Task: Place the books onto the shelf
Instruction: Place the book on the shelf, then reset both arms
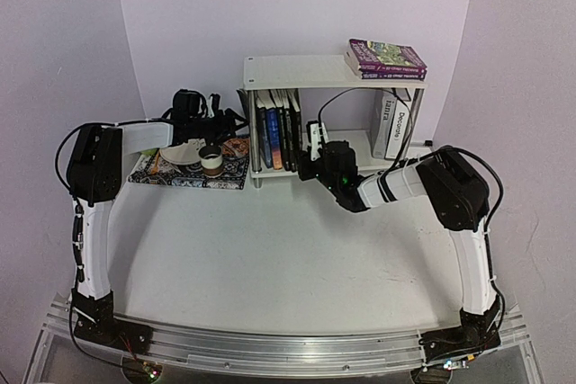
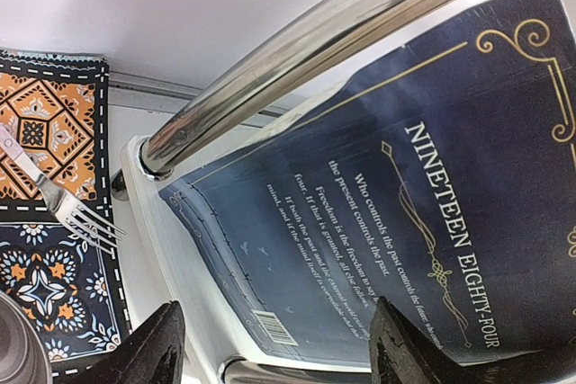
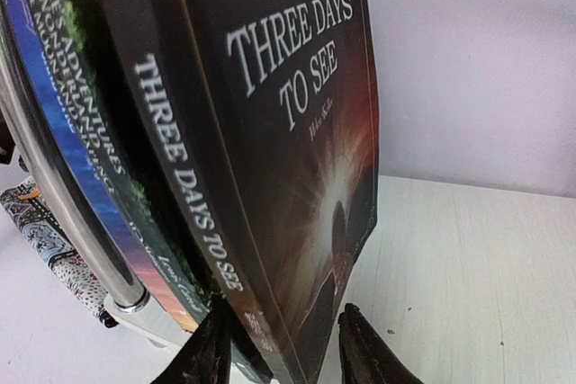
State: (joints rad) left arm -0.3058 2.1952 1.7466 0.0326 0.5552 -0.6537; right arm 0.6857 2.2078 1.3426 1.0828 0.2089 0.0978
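Currently straddling black book [image 3: 297, 132] with right gripper [image 3: 283, 325], jaws parted, to stand it on shelf [image 3: 468, 258]; left gripper [image 2: 279, 330] agape, empty

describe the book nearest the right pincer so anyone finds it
Start at the white shelf: on its lower tier, left side, books stand upright in a row. It is the right-end one, the black book titled Three Days to See.

The left arm [image 1: 94, 222] and right arm [image 1: 472, 254] are alike: white tube links between boxy black joint housings, with black cables [image 1: 63, 155] looping loosely alongside. Black base blocks [image 1: 94, 317] are fixed on a ribbed aluminium rail [image 1: 288, 352]. A small green light [image 1: 345, 180] glows at the right wrist. The left claw [image 2: 279, 357] and right claw [image 3: 288, 352] have matt black tapering fingers [image 2: 157, 352]
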